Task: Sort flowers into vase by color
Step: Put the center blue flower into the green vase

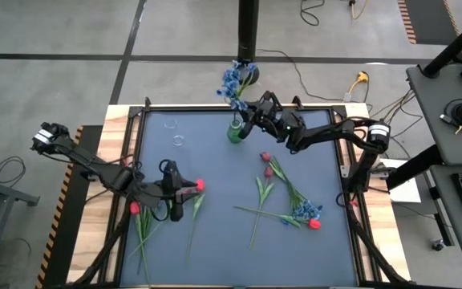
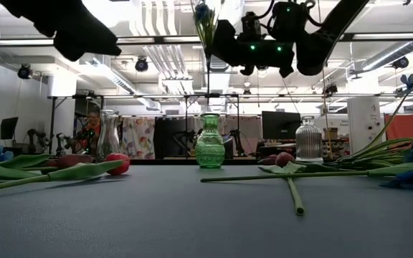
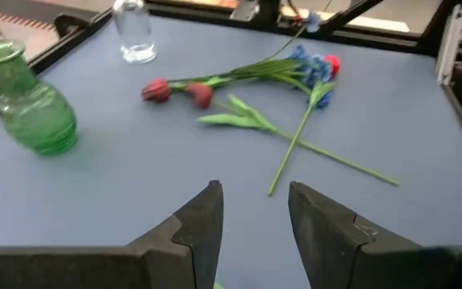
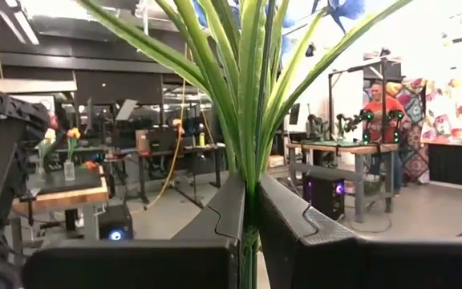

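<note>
No readable writing on vases (image 1: pixel 235 131).

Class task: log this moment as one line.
right gripper: shut on blue sprig above green vase | left gripper: open, raised beside red tulip

The tabletop (image 1: pixel 215 241) is slate blue with a pale wood border. The vase (image 2: pixel 209 150) is bright green glass with a bumpy texture; two other vases (image 2: pixel 308 140) are clear. A blue sprig (image 1: pixel 233 80) has green leaves. Loose tulips (image 1: pixel 267 158) are dark maroon, others (image 1: pixel 200 185) bright red, all on green stems (image 1: pixel 257 213). Blue blossoms (image 1: pixel 305 210) lie beside a red bloom. Both arms, the left tool (image 1: pixel 175 210) and the right tool (image 1: pixel 241 120) are black.
</note>
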Controlling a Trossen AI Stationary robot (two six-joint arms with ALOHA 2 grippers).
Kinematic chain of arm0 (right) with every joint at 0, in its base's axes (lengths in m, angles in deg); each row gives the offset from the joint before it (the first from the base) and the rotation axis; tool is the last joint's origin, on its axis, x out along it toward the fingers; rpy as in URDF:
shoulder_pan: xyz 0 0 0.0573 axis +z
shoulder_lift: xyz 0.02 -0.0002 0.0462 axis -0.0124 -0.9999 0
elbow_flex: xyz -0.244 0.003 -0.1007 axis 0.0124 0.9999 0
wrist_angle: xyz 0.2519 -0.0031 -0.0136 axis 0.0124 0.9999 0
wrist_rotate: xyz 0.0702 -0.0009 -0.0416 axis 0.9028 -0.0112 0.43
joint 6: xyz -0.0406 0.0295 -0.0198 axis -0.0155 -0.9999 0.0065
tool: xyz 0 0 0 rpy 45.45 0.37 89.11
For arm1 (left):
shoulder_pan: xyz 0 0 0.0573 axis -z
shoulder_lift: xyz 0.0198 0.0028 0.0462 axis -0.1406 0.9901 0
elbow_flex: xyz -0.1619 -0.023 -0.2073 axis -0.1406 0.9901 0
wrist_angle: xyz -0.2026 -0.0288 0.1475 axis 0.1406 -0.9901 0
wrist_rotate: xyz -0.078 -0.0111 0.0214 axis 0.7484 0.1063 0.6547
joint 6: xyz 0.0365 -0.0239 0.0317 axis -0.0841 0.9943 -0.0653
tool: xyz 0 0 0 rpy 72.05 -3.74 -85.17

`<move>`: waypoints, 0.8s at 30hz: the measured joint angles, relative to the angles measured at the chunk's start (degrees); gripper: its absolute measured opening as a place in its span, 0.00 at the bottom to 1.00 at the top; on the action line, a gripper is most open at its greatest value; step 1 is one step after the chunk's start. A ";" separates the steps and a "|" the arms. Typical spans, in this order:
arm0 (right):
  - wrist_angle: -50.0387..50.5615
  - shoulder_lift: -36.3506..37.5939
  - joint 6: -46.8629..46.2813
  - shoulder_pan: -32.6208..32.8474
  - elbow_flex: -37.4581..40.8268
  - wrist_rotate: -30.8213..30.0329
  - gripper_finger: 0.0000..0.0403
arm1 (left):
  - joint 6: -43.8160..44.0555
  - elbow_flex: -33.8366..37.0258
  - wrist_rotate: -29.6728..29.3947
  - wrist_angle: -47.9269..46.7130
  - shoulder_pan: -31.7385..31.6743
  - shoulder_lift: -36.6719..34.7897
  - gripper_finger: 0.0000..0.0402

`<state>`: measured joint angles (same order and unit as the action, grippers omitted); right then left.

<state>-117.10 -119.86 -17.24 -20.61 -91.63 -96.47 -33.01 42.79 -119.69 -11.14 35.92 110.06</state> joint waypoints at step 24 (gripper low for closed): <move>0.13 -5.17 1.76 -0.09 0.09 -3.82 0.10 | 1.78 0.04 -5.43 -4.47 0.00 -1.58 0.32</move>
<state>-116.97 -125.03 -15.48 -20.70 -91.54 -100.28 -31.22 42.83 -125.12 -15.61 35.92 108.49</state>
